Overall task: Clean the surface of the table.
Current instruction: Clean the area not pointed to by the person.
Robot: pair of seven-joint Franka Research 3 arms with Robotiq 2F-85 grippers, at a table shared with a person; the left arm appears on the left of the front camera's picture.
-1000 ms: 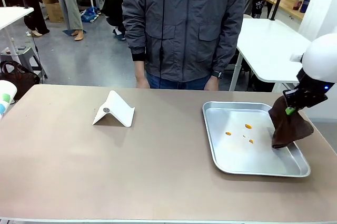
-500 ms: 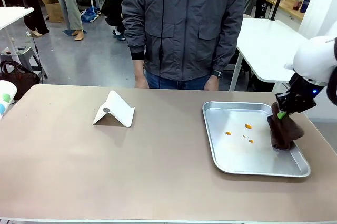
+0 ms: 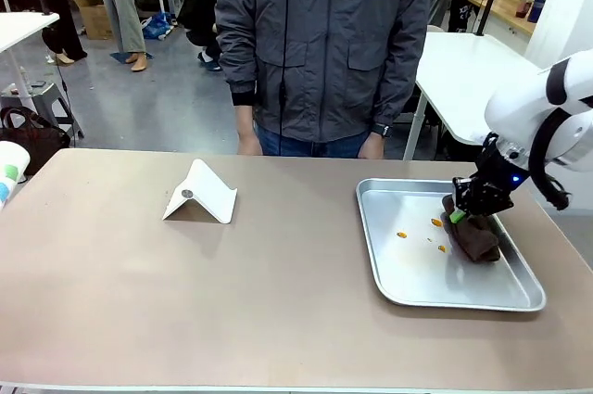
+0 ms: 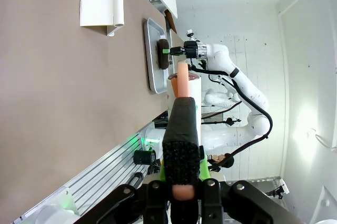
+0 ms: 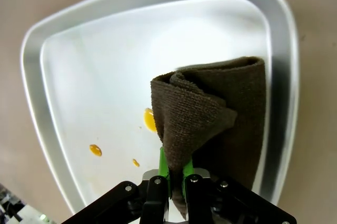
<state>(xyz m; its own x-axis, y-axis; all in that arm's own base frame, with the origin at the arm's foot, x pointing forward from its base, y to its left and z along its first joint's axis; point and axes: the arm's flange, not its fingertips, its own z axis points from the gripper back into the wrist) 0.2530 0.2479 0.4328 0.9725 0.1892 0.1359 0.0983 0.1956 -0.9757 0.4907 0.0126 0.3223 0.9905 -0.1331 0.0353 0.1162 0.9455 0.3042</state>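
Note:
The tan-brown table (image 3: 278, 301) carries a silver tray (image 3: 359, 192) at its right. My right gripper (image 3: 460, 211) is shut on a dark brown cloth (image 3: 474, 238), pressed bunched onto the tray floor beside small orange stains (image 3: 435, 222). In the right wrist view the cloth (image 5: 221, 113) folds over the green fingers (image 5: 164, 167), touching an orange stain (image 5: 149, 120). My left gripper (image 4: 181, 145) hangs off the table (image 4: 63, 103), shut on a rough black block with a peach-coloured strip; what it is I cannot tell.
A white folded card stand (image 3: 202, 195) sits left of centre near the far edge. A person (image 3: 324, 42) in a grey jacket stands at the far side, hands by the edge. A paper cup (image 3: 9, 167) shows at the left border. White tables stand behind.
My right gripper has gone down and to the left with the cloth, from above the tray's right rim to the tray floor beside the stains. The cloth now lies bunched instead of hanging.

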